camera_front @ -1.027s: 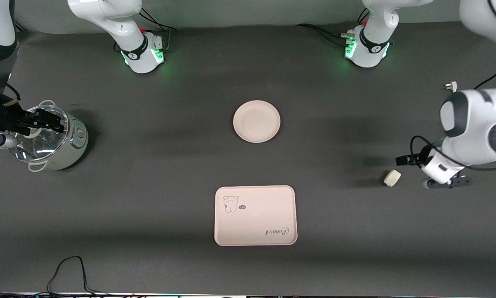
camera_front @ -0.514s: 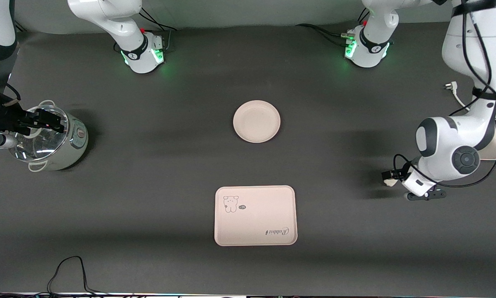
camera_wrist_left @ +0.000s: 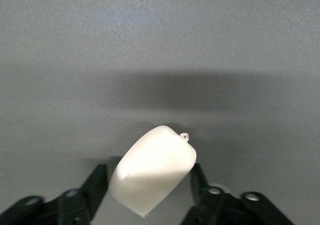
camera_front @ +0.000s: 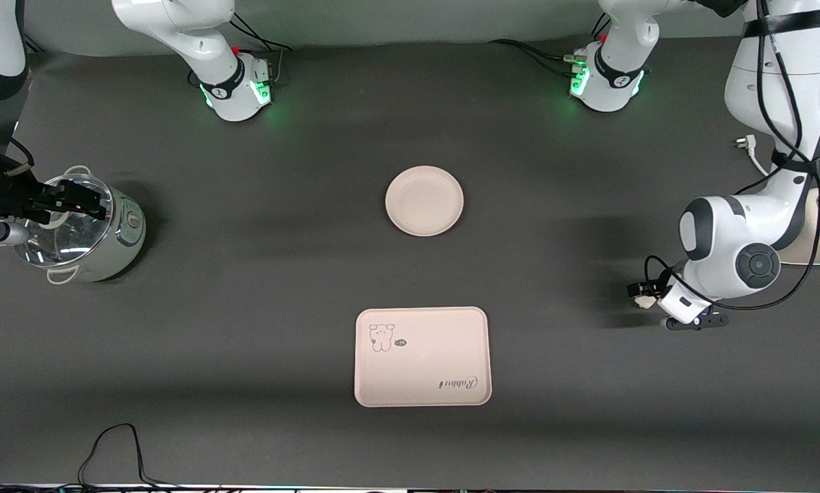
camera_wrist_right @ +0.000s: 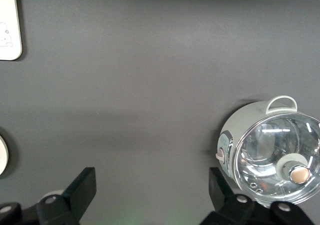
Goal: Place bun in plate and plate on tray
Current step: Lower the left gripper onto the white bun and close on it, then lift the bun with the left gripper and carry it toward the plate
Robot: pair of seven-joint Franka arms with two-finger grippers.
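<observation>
The off-white bun lies on the dark table toward the left arm's end, between the fingers of my left gripper. In the left wrist view the bun sits slanted and the fingers are still apart around it; my left gripper is closing on it at table level. The round plate lies bare at the table's middle. The rectangular tray with the Rabbit script lies nearer the front camera than the plate. My right gripper is open and empty, waiting over a pot.
A pale green pot with a glass lid stands at the right arm's end; it also shows in the right wrist view. A tray corner shows there too. A black cable lies at the front edge.
My left arm swung in toward the bun and lowered the gripper around it; the fingers are now closing on it. The right arm, plate and tray have not moved.
</observation>
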